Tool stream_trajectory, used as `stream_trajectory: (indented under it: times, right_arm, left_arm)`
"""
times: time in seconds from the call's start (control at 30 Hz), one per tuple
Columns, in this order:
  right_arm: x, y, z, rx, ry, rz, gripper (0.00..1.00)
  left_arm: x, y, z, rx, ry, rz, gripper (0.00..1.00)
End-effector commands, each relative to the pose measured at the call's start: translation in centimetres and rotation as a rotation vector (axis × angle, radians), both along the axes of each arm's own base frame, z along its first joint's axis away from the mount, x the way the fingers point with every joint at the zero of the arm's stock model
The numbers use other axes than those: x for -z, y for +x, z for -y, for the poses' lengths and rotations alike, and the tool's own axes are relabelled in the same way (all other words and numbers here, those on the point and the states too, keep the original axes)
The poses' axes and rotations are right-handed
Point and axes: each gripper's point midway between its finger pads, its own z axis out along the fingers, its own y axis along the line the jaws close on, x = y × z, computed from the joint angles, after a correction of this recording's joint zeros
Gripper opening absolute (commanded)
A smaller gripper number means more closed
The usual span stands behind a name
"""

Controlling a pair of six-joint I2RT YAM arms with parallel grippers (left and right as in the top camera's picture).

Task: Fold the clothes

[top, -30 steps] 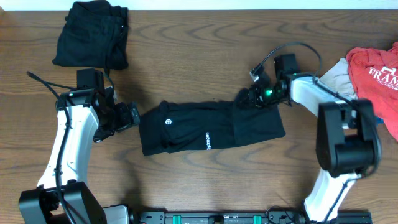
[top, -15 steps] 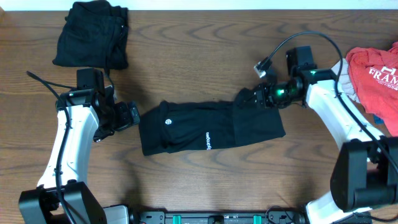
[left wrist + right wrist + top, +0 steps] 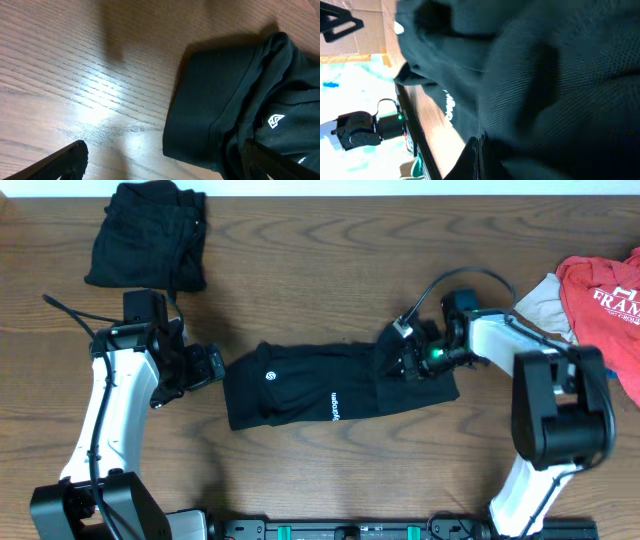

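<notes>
Overhead, we see a black top (image 3: 335, 385) lying mid-table as a long flat band, slightly tilted. It has a small round white logo (image 3: 269, 376) near its left end and white lettering (image 3: 335, 402) at the middle. Its right part looks rumpled where the right gripper (image 3: 398, 360) sits on its upper edge with jaws clenched. We cannot tell whether fabric is pinched. Dark weave fills the right wrist view. The left gripper (image 3: 212, 366) stands released, just beside the band's left end. In the left wrist view, that folded end (image 3: 225, 100) rests on the wooden table (image 3: 330, 260). Another black bundle (image 3: 148, 235) lies at top left. A red tee (image 3: 605, 305) with white letters overlaps a light grey piece (image 3: 545, 298) at far right.
</notes>
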Motion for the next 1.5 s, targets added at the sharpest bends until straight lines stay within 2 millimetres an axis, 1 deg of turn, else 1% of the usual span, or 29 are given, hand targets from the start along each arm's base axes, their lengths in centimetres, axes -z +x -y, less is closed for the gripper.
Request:
stream_trajectory:
  times: [0.0, 0.07, 0.13, 0.2, 0.27, 0.33, 0.4, 0.43, 0.53, 0.57, 0.63, 0.67, 0.7, 0.73, 0.77, 0.83, 0.9, 0.93, 1.03, 1.1, 1.17, 1.33, 1.47]
  right_arm:
    - [2.0, -0.9, -0.2, -0.023, 0.045, -0.044, 0.02]
    - [3.3, -1.2, -0.1, -0.02, 0.041, -0.078, 0.02]
    - [4.1, -1.3, 0.1, -0.015, 0.04, -0.093, 0.02]
    - [4.2, -1.0, 0.3, -0.009, 0.041, -0.083, 0.03]
    - [3.7, -0.5, 0.5, -0.001, 0.043, -0.065, 0.05]
    - [2.8, 0.2, 0.7, 0.006, 0.046, -0.036, 0.05]
    - [1.4, 1.0, 0.8, 0.012, 0.05, 0.004, 0.07]
    - [0.6, 1.4, 0.9, 0.014, 0.052, 0.026, 0.07]
    - [-2.7, 2.7, 1.1, 0.023, 0.058, 0.102, 0.15]
    - [-3.7, 3.0, 1.2, 0.027, 0.06, 0.122, 0.19]
    - [-6.0, 3.6, 1.3, 0.036, 0.063, 0.165, 0.4]
    - [-7.0, 3.9, 1.6, 0.041, 0.055, 0.186, 0.52]
    - [-7.6, 4.1, 2.0, 0.049, 0.034, 0.197, 0.66]
    - [-7.9, 4.3, 2.8, 0.063, -0.007, 0.206, 0.77]
    - [-8.0, 4.4, 3.5, 0.074, -0.052, 0.214, 0.84]
    - [-7.5, 4.8, 5.9, 0.104, -0.18, 0.226, 0.92]
    - [-6.5, 4.8, 8.4, 0.132, -0.304, 0.218, 0.96]
    - [-5.7, 4.5, 10.1, 0.149, -0.381, 0.193, 0.99]
    - [-4.4, 3.9, 12.8, 0.177, -0.473, 0.139, 0.99]
    - [-3.9, 3.6, 13.6, 0.191, -0.48, 0.118, 0.99]
    - [-3.4, 3.3, 14.0, 0.182, -0.484, 0.113, 0.99]
    - [-2.3, 2.8, 14.3, 0.154, -0.498, 0.101, 0.99]
    - [-1.4, 2.9, 15.1, 0.145, -0.546, 0.105, 0.99]
  left_arm:
    - [0.0, -0.2, -0.3, -0.006, 0.011, -0.004, 0.98]
    - [0.0, -0.2, -0.3, -0.006, 0.011, -0.004, 0.98]
    - [0.0, -0.2, -0.3, -0.009, 0.01, -0.004, 0.98]
    - [0.0, -0.2, -0.3, -0.009, 0.01, -0.006, 0.98]
    - [0.0, -0.2, -0.3, -0.009, 0.01, -0.006, 0.98]
    - [0.0, -0.2, -0.3, -0.009, 0.01, -0.006, 0.98]
    - [0.0, -0.2, -0.1, -0.007, 0.0, -0.006, 0.98]
    - [0.0, -0.2, 0.0, -0.006, -0.008, -0.005, 0.98]
    - [-0.1, -0.1, 0.7, 0.0, -0.052, 0.003, 0.98]
    - [-0.2, 0.0, 0.9, 0.002, -0.06, 0.007, 0.98]
    - [-0.2, 0.1, 1.2, 0.007, -0.077, 0.012, 0.98]
    - [-0.2, 0.1, 1.2, 0.008, -0.076, 0.013, 0.98]
    - [-0.2, 0.1, 1.2, 0.008, -0.076, 0.012, 0.98]
    - [-0.2, 0.1, 1.2, 0.007, -0.076, 0.011, 0.98]
    - [-0.1, 0.0, 1.2, 0.007, -0.077, 0.009, 0.98]
    - [0.0, -0.1, 1.2, 0.007, -0.077, 0.005, 0.98]
    - [0.0, -0.1, 1.2, 0.007, -0.077, 0.005, 0.98]
    - [0.0, -0.1, 1.2, 0.007, -0.077, 0.005, 0.98]
    - [0.0, -0.1, 1.2, 0.007, -0.077, 0.004, 0.98]
    - [0.0, 0.0, 1.2, 0.007, -0.077, 0.006, 0.98]
    - [0.0, 0.1, 1.1, 0.007, -0.076, 0.011, 0.98]
    - [0.0, 0.2, 1.1, 0.007, -0.076, 0.014, 0.98]
    - [0.0, 0.2, 1.1, 0.007, -0.076, 0.014, 0.98]
